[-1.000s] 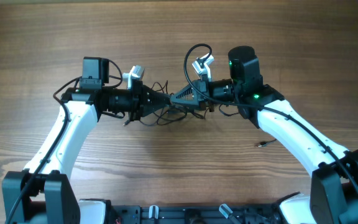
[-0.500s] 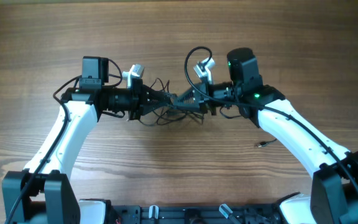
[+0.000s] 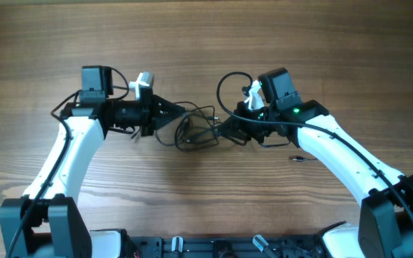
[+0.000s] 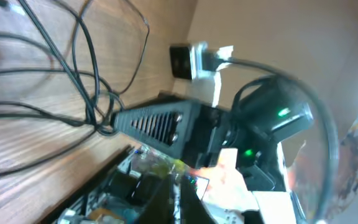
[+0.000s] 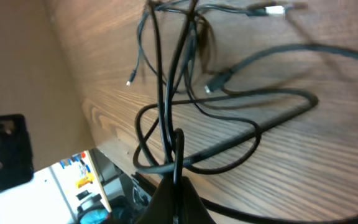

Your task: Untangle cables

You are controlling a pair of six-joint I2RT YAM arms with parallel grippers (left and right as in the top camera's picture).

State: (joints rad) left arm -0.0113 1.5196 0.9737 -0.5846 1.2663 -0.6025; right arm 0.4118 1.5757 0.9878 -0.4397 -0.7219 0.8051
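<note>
Thin black cables point(image 3: 196, 130) lie in a loose tangle on the wooden table point(image 3: 206, 43) between my two grippers. My right gripper point(image 3: 225, 133) reaches into the tangle's right side and is shut on one cord, which runs up from between its fingers in the right wrist view point(image 5: 176, 168) into crossed loops point(image 5: 185, 93). My left gripper point(image 3: 180, 115) sits at the tangle's left edge, pointing right. Its dark fingers point(image 4: 166, 202) are pressed together, and no cord shows between them. The left wrist view shows cable loops point(image 4: 86, 81) and the right gripper's ribbed finger point(image 4: 154, 121).
A small loose plug end point(image 3: 297, 158) lies on the table under the right forearm. A thicker black arm wire point(image 3: 228, 82) arcs above the right wrist. The robot base frame point(image 3: 214, 247) runs along the front edge.
The grippers, tip to tip a second ago, have separated. The left arm drew back left, the right gripper dropped toward the front, and the tangle has spread out between them.
</note>
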